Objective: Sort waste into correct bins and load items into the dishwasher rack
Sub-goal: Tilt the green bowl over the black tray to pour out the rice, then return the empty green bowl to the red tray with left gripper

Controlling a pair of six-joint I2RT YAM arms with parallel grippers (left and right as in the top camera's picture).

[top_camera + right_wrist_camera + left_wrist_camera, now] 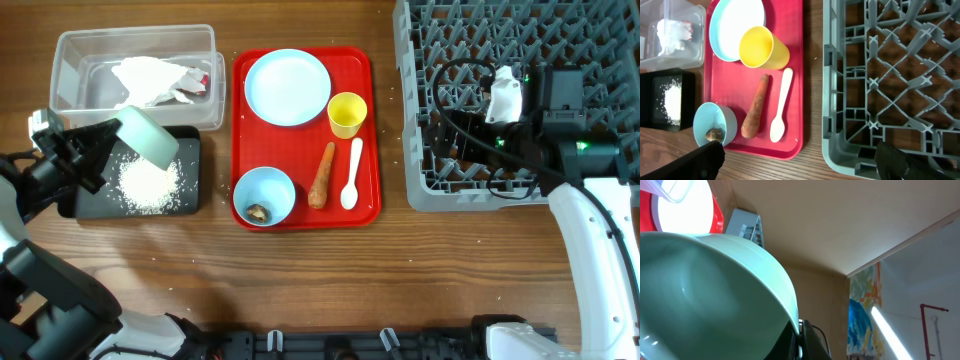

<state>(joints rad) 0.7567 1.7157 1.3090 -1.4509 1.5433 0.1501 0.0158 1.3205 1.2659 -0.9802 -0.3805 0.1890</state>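
Observation:
My left gripper is shut on the rim of a mint bowl, held tipped over the black tray, where a pile of white rice lies. In the left wrist view the bowl fills the lower left of the frame, its rim pinched between the fingers. The clear tub holds the crumpled napkin. On the red tray are the blue plate, yellow cup, carrot, white spoon and a blue bowl with a brown scrap. My right gripper is open and empty above the grey rack.
The red tray lies between the bins on the left and the rack on the right. A few loose rice grains lie on the wood near the rack's left edge. Bare wood runs along the front of the table.

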